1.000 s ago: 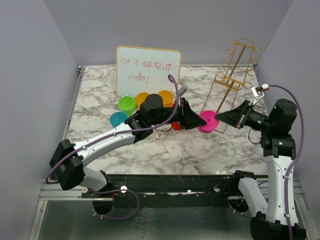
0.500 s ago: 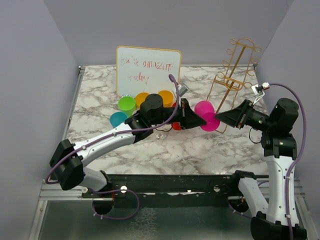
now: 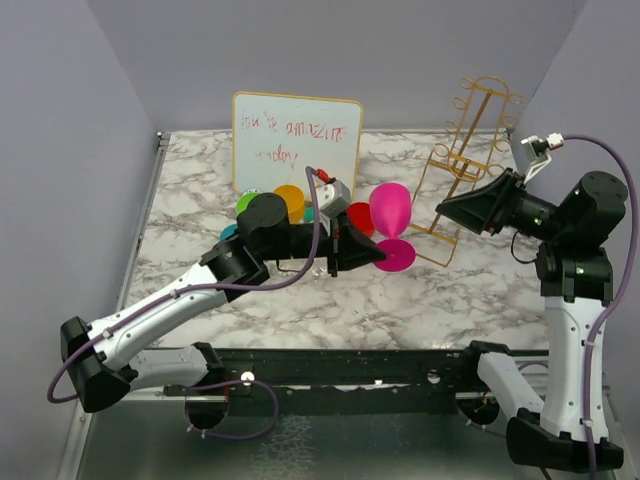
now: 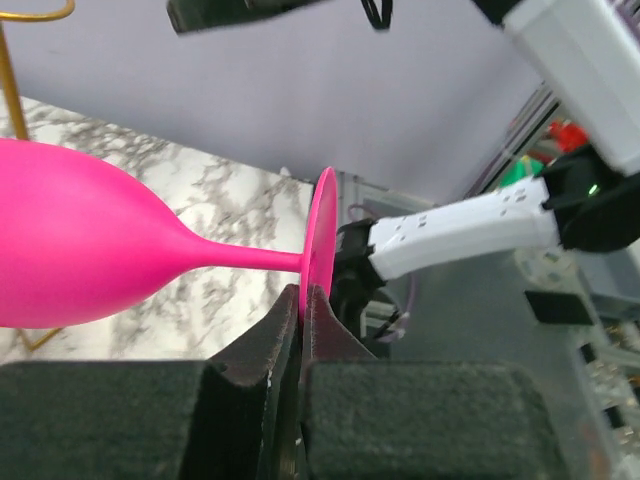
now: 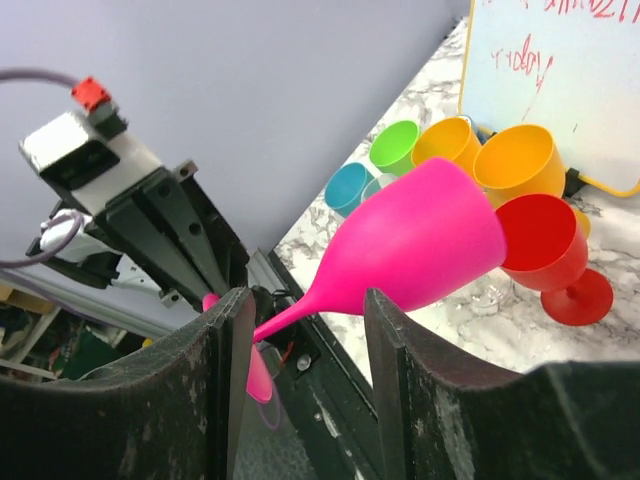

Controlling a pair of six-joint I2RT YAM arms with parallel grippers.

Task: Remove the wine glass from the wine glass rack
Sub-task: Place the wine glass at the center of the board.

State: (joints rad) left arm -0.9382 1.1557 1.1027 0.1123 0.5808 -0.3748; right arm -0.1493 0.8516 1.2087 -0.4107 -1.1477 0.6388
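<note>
Handover done since a second ago. Then the right gripper was pinching the foot of the pink wine glass (image 3: 389, 208) beside the rack's base, with the left gripper only closing in.

Now:
- Left gripper (image 4: 303, 300) is clamped tight on the rim of the glass's foot. Wrist view shows the disc edge-on between the pads.
- Right gripper (image 3: 447, 210) has let go, jaws roughly half apart with nothing in them. It has pulled back to the right of frame, near the wine glass rack (image 3: 458, 165).
- The glass has shifted left to frame centre. It sits tilted above the table (image 3: 450, 290), just in front of a red glass (image 3: 360, 218), clear of the rack's hooks.

Judgement: removal is effectively complete and setting the glass down remains. The rim-only grip looks thin, so the glass may pivot.
</note>
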